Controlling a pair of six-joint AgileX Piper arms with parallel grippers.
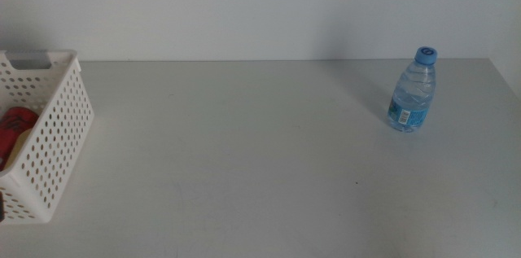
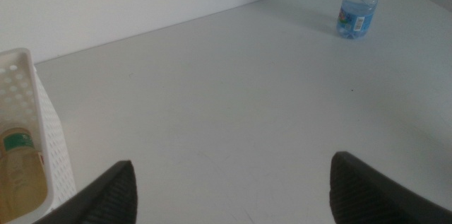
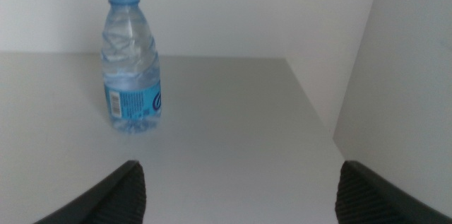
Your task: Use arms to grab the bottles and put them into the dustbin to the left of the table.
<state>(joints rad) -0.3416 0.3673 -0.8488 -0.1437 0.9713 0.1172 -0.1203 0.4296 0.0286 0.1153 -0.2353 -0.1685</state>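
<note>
A clear water bottle point(image 1: 413, 91) with a blue cap and label stands upright at the far right of the table point(image 1: 244, 160). It shows far off in the left wrist view point(image 2: 357, 6) and closer in the right wrist view point(image 3: 131, 68). The white perforated dustbin point(image 1: 57, 132) sits at the left edge and holds a red can point(image 1: 16, 124). A pale-yellow bottle point(image 2: 18, 171) with a green neck label lies inside the dustbin point(image 2: 55, 143). My left gripper point(image 2: 233, 178) is open and empty beside the dustbin. My right gripper point(image 3: 240, 185) is open and empty, a short way from the water bottle. Neither arm shows in the middle view.
A white wall point(image 1: 260, 6) runs behind the table's far edge. Another white wall point(image 3: 402, 75) stands just past the table's right edge, near the water bottle. Bare tabletop lies between the dustbin and the bottle.
</note>
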